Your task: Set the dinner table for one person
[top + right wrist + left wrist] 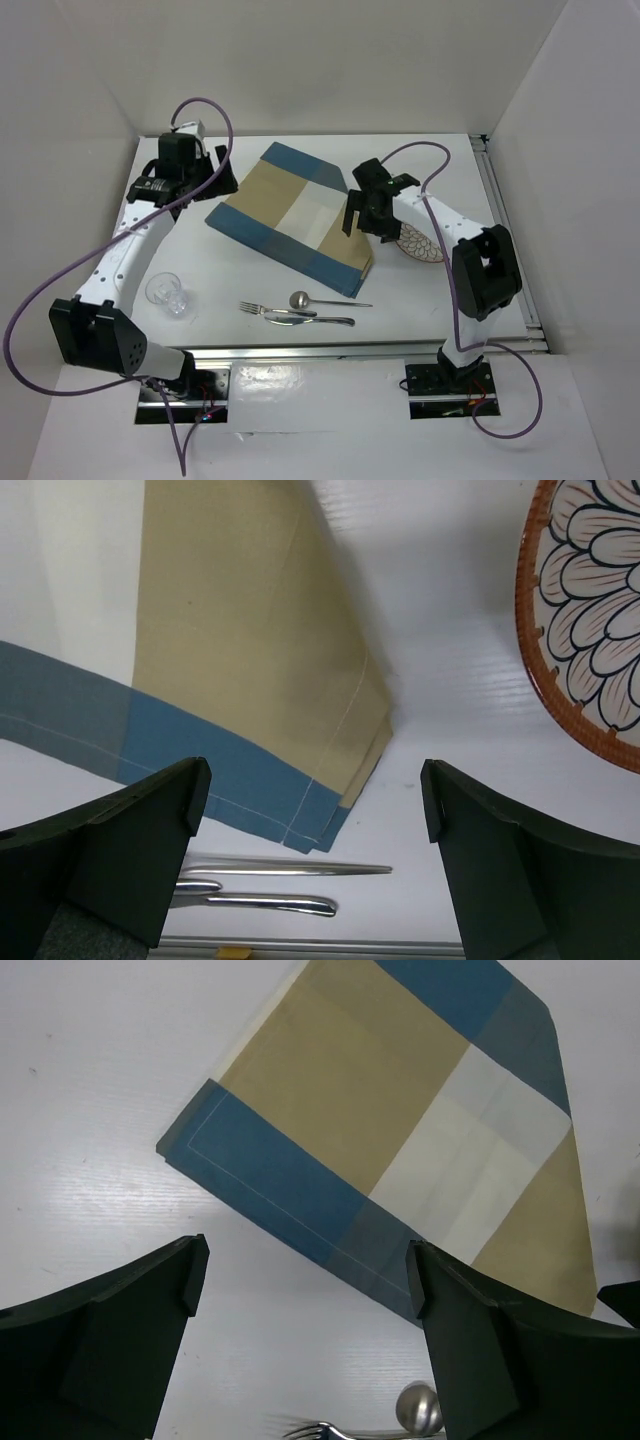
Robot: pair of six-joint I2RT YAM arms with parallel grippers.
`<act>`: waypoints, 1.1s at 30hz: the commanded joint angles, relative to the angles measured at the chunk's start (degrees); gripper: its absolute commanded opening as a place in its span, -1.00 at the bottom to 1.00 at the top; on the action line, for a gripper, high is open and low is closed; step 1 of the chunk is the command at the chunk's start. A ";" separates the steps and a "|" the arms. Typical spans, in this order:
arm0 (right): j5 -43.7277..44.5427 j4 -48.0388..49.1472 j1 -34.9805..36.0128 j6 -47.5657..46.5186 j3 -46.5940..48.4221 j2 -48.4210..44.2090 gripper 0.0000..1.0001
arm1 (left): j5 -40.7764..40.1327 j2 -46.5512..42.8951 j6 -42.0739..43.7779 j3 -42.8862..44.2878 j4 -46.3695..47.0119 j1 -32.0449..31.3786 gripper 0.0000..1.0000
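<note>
Dinner table: big white top w/ alu rails, and everything sits on it. Placemat is next in size, blue/tan/white cloth, lying skewed across the centre toward the far edge. At its near-right corner I see stacked cloth layers in the right wrist cam.

Left gripper is up by the far-left corner, hovering over bare table just off the mat's left corner. Claw is spread wide w/ nothing in it. Right gripper hangs over the mat's near-right corner, also spread wide and empty.

Plate, w/ a petal pattern and orange rim, sits toward the right edge, close to the mat and partly under the right arm. Glass, clear, is toward the near-left corner; can't tell if it's upright.

Cutlery is along the near edge, about centre, just in front of the mat. Knife is nearest me. Spoon and fork lie just behind it.
</note>
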 commanded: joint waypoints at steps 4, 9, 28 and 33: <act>1.38 1.03 2.89 1.66 -1.31 -4.70 1.00 | 2.71 5.52 -3.69 2.83 -2.96 0.30 1.00; 3.85 -0.82 4.13 3.77 -6.40 -8.73 1.00 | 0.17 10.98 -4.22 6.27 -8.23 0.30 1.00; -0.99 5.15 5.19 4.48 -21.10 -21.23 1.00 | 9.13 32.15 -15.11 10.76 -12.46 13.04 0.97; -1.77 4.62 5.19 5.35 -23.02 -22.98 1.00 | 9.13 38.48 -16.78 16.38 -12.99 13.04 1.00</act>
